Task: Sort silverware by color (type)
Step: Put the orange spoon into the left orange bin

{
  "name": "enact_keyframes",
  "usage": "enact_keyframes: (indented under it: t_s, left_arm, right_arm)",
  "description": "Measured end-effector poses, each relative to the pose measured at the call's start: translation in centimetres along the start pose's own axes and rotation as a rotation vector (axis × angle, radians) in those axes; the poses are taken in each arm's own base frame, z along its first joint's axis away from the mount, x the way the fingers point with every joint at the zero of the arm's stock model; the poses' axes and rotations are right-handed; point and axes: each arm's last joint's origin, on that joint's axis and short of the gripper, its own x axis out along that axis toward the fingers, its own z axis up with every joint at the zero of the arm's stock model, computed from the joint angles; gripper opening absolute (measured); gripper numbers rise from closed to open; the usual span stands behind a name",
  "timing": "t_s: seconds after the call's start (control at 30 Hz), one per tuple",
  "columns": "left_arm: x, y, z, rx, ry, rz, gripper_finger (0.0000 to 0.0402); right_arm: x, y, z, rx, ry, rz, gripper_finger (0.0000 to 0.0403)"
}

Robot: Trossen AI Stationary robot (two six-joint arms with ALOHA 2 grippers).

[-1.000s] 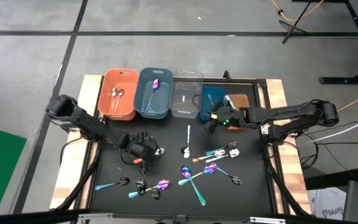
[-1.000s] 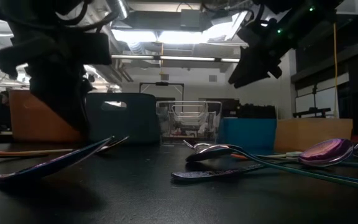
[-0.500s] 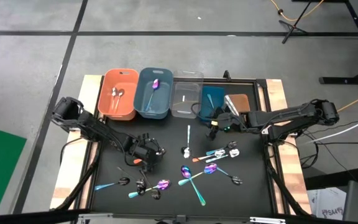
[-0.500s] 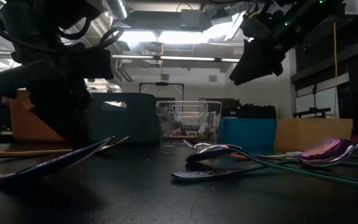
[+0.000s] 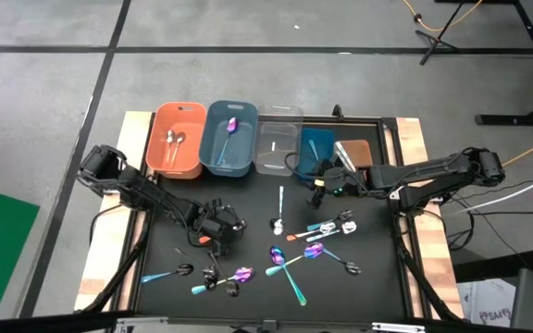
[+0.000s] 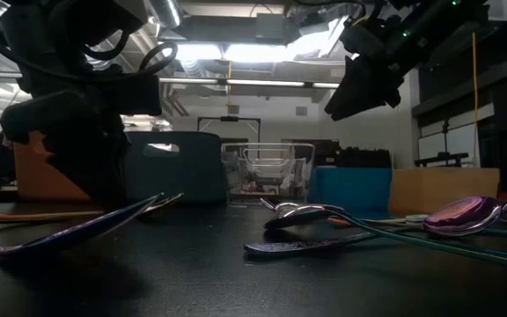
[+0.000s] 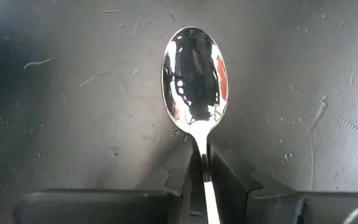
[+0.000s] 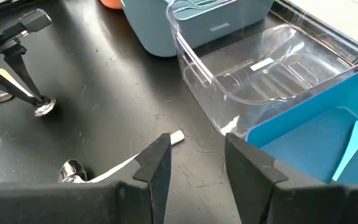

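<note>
My left gripper point(image 5: 220, 231) is over the black mat's left middle, pointing down, closing around a shiny silver spoon point(image 7: 194, 74). It also shows in the right wrist view point(image 8: 27, 87). My right gripper point(image 8: 197, 168) is open and empty, above the mat in front of the blue bin point(image 5: 315, 148). A white-handled spoon point(image 8: 120, 167) lies flat on the mat under it. Silver spoons point(image 5: 172, 139) lie in the orange bin point(image 5: 176, 159), a purple spoon point(image 5: 230, 125) in the grey-blue bin point(image 5: 229, 157). More silverware point(image 5: 294, 254) lies scattered on the mat. My left gripper has the silver spoon's handle just behind the bowl point(image 7: 202, 165) between its two fingers, not yet pinched. The fingers come from above, pointing down, along the handle. The bowl point(image 8: 44, 107) sticks out below the fingertips, at or just above the mat; I cannot tell whether it touches.
Five bins stand in a row along the mat's far edge: orange, grey-blue, clear point(image 5: 278, 141), blue, brown point(image 5: 357, 153). A pale blue utensil point(image 8: 353, 143) lies in the blue bin. Purple, blue-handled and black pieces point(image 5: 216, 277) lie near the mat's front left.
My left gripper has lowered slightly. My right gripper has drawn slightly toward the table's left, baring the brown bin.
</note>
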Motion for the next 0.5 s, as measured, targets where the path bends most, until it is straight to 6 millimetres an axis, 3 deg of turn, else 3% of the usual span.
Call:
enact_keyframes:
  t_s: [0.2, 0.5]
  left_arm:
    - [0.03, 0.02, -0.01, 0.0, -0.002, 0.004, 0.0007]
    - [-0.14, 0.04, 0.15, -0.005, -0.026, 0.009, 0.0003]
  right_arm:
    - [0.0, 0.0, 0.0, 0.001, 0.0, 0.0, 0.014]
    - [0.0, -0.01, 0.0, 0.002, 0.0, 0.0, 0.014]
